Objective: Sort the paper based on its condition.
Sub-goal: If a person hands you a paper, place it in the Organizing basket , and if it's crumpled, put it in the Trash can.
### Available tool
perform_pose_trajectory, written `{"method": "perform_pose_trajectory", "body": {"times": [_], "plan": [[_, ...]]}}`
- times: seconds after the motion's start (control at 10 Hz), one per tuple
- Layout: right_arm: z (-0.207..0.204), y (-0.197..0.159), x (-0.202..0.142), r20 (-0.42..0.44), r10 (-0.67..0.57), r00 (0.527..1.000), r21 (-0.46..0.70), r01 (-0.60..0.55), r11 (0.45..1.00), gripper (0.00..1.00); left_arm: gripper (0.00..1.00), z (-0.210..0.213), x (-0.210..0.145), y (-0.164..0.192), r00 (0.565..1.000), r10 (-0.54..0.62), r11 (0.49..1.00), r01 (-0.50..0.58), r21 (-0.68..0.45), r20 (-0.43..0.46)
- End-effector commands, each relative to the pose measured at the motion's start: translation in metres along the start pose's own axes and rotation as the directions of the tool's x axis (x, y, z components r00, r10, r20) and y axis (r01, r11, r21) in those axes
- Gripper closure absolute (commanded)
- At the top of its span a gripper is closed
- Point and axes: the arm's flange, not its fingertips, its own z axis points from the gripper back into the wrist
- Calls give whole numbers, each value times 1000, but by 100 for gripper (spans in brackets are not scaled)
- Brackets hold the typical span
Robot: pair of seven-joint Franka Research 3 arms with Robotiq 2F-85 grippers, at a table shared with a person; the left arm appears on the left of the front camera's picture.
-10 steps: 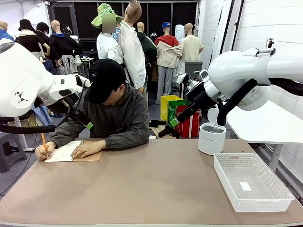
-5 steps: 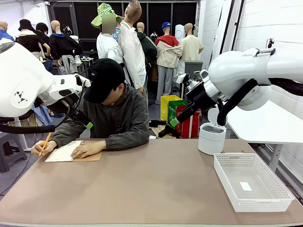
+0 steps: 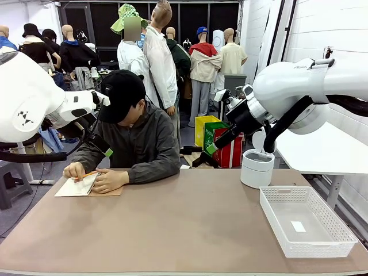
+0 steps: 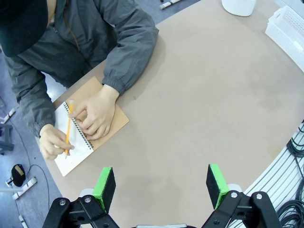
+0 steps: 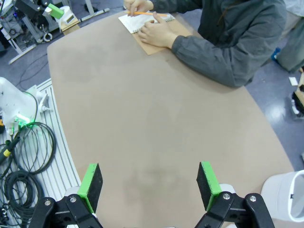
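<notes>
From the front, the thin white sheet of paper [image 3: 73, 186] lies at the far left of the brown desk [image 3: 190, 230], on the open spiral-bound notebook with a brown cardboard cover [image 3: 109, 190], under the person's hands [image 3: 109, 181]; an orange pencil [image 3: 88, 174] is in one hand. Both arms hang raised above the desk's far edge. A white plastic lattice basket [image 3: 307, 221] sits at the right, a white cylindrical bin [image 3: 256, 168] behind it.

In the left wrist view, the left claw [image 4: 160, 184] gapes wide and empty, well above bare desk, the paper [image 4: 76, 154] well apart from it. The sheet looks light, floppy, easily creased; whether it is loose or bound to the spiral I cannot tell. Judging by that, a pinch at a free edge lifted off the desk would suit best.

In the right wrist view, the right claw [image 5: 149, 185] is spread fully, holding nothing, with the paper [image 5: 134, 22] across the desk.
</notes>
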Motion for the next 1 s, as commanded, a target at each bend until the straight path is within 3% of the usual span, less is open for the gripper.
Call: {"method": "perform_pose_trajectory", "body": {"times": [0.0, 0.9], "plan": [[0, 1, -1, -4, 4, 1000, 2, -4, 1000, 0, 0, 0, 0, 1, 1000, 0, 1000, 0, -1, -1], [0, 1, -1, -4, 4, 1000, 2, -4, 1000, 0, 0, 0, 0, 1, 1000, 0, 1000, 0, -1, -1]]}}
